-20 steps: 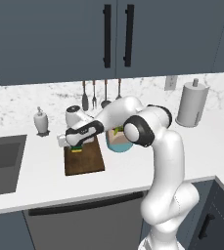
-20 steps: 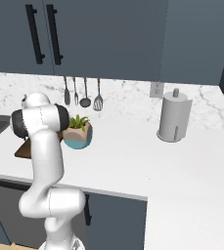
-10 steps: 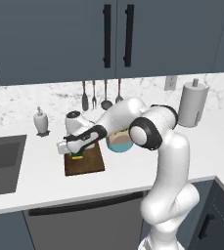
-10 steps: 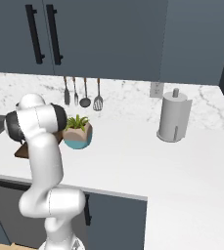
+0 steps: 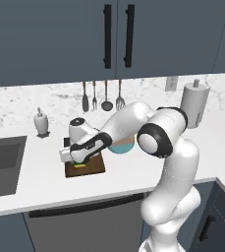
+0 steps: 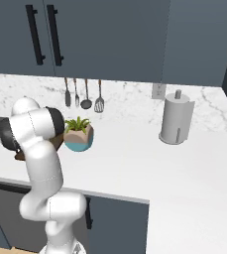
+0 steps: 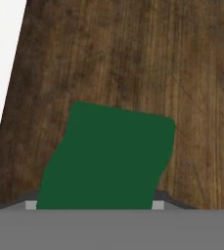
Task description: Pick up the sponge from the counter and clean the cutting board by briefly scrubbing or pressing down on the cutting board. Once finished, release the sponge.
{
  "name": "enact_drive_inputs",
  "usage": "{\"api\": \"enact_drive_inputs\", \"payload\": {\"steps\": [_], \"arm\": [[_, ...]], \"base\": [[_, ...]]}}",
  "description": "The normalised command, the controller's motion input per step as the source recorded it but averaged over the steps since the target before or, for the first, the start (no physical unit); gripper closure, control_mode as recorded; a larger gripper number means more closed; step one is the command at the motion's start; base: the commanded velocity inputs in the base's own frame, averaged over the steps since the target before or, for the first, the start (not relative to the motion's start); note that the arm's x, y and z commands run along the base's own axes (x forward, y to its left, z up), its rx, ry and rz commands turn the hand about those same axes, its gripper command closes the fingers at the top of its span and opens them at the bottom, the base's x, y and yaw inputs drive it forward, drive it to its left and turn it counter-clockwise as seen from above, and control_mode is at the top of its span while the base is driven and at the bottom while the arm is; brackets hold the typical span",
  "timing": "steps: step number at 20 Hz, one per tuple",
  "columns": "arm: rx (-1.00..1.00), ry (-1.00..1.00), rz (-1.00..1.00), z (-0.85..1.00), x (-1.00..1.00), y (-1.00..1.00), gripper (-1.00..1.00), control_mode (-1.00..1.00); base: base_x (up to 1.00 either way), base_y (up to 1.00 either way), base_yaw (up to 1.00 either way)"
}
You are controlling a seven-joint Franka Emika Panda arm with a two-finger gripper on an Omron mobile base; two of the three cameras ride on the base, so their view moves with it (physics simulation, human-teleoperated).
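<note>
Scrub step, sponge in hand over the board.

My gripper [image 5: 79, 158] hangs low over the board [image 5: 97, 165], which lies on the counter [image 5: 35, 182] near its front edge, between the sink [image 5: 1, 162] and a teal plant pot [image 6: 79, 141]. From the left base camera a sliver of yellow-green shows under my hand, right at the board's left half.

Hand camera: sponge [image 7: 108, 156] fills the lower middle, green top facing the lens, wood grain of the board [image 7: 133, 58] all round it on three sides. White counter [image 7: 1, 73] shows as a strip past the board's left edge. My jaws are clamped on the sponge, one tip at each lower side of it, just peeking out.

Cannot tell from these views whether the sponge's underside is pressed on the wood or just clear of it; the green block looks slightly skewed in my grip, one corner leaning toward the board's left edge.

Judgement: pick-up is done, cleaning is in hand or about to be. Next move calls for a firm downward press or a short rub across the grain, staying well inside the board's edges so the sponge does not slide onto the counter. After that, part the jaws and lift straight away so the sponge is left lying free.

Also about: soap bottle [image 5: 41, 123] by the backsplash, hanging utensils [image 5: 105, 96], paper towel roll [image 5: 195, 104] far right.
</note>
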Motion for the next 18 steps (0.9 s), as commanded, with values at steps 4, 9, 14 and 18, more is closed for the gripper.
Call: {"api": "enact_drive_inputs", "payload": {"steps": [4,9,14,18], "arm": [[0.0,0.0,0.0,-0.29,-0.34,-0.66,1.0,-1.0],[-0.01,0.0,0.0,-0.27,-0.37,-0.64,1.0,-1.0],[-0.01,0.0,-0.01,-0.16,-0.11,-0.59,1.0,-1.0],[-0.04,0.0,-0.05,-0.02,0.51,-0.23,1.0,-1.0]], "base": [[0.0,0.0,0.0],[0.0,0.0,0.0],[0.0,0.0,0.0],[0.0,0.0,0.0]]}}
